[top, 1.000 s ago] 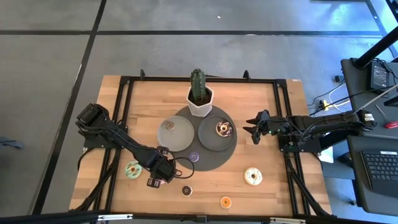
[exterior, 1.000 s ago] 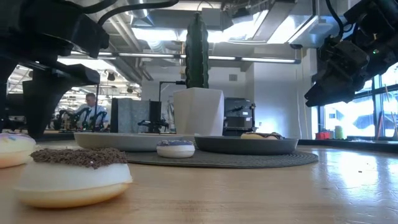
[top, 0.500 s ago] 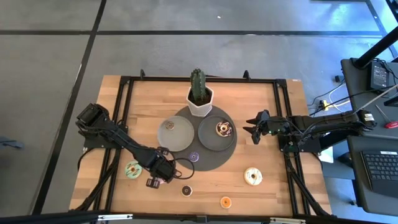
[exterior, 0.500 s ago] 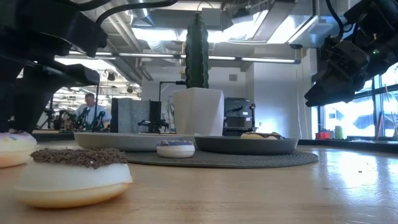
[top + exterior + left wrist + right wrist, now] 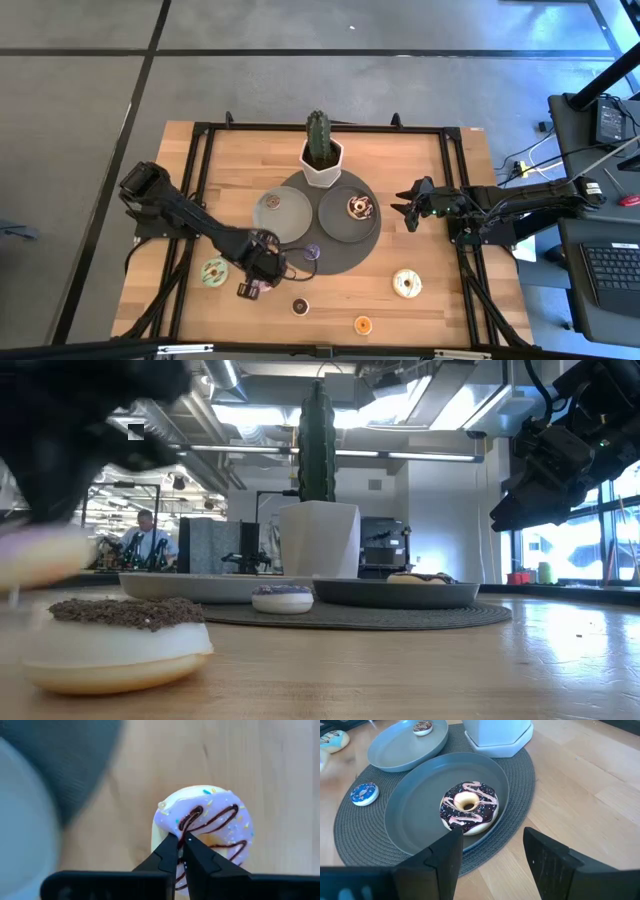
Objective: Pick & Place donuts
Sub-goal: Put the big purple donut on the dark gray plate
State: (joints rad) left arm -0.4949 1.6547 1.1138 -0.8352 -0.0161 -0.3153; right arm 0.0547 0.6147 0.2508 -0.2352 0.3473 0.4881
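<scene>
My left gripper is shut on a lilac-frosted donut with chocolate drizzle near the table's front left, just off the mat. This donut shows blurred at the left of the low view. A green donut lies flat on the wood beside it. My right gripper hangs open to the right of the mat. A chocolate donut with pink drizzle lies in the right grey plate. My left gripper comes at the lilac donut from above, its fingers pointing down. The two fingertips meet on the frosted ring beside the hole. The fingers hide what lies between them. In the low view the donut hangs clear of the table.
A white pot with a cactus stands at the mat's far edge, behind two grey plates. A small purple donut lies on the mat. A dark-topped one, an orange one and a cream one lie near the front edge.
My left gripper has shut on the lilac donut. The donut, which rested on the table, has risen a little off it. My right arm has kept still.
</scene>
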